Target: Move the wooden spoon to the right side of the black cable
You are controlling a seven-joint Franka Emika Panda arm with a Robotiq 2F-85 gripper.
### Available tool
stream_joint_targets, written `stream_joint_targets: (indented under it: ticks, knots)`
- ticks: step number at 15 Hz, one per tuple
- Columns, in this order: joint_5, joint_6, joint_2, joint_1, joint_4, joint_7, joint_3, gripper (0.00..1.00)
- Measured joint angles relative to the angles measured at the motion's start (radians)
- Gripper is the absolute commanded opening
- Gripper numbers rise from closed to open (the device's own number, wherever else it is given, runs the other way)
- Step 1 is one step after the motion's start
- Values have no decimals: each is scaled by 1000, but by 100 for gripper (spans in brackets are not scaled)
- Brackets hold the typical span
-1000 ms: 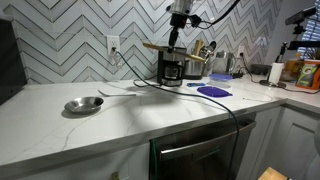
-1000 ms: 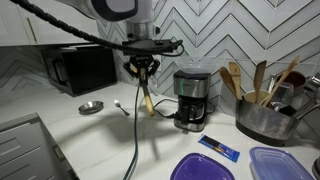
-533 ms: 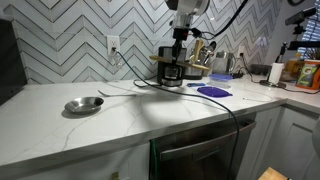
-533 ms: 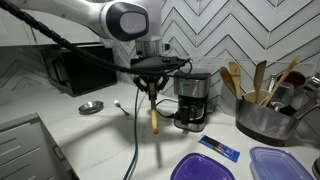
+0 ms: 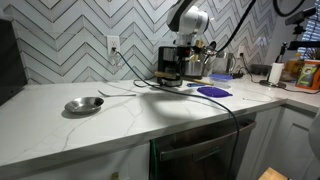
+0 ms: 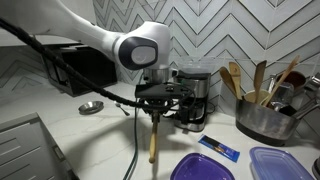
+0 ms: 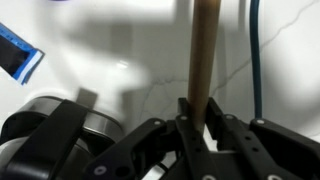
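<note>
Gripper (image 7: 200,118) pinches the wooden spoon (image 7: 204,50), far end cropped in wrist view.

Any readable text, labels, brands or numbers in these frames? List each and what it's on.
No text is readable in any view.
Blue packet: any print too small to read.
Coffee maker: no legible brand.
Containers at the counter's end: labels blurred.
Wooden spoon: no markings visible.
</note>
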Motion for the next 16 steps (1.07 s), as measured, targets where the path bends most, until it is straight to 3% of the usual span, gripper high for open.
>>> stream_joint_targets:
  ticks: [3,4,9,10,16]
  knots:
    - [2,17,10,-10,-27,6,0,5]
    - [2,18,12,-12,-32,10,0,20]
    - [2,36,13,-12,-41,10,10,20]
    - [2,36,13,-12,-41,10,10,5]
    - [2,37,14,-15,-41,19,9,5]
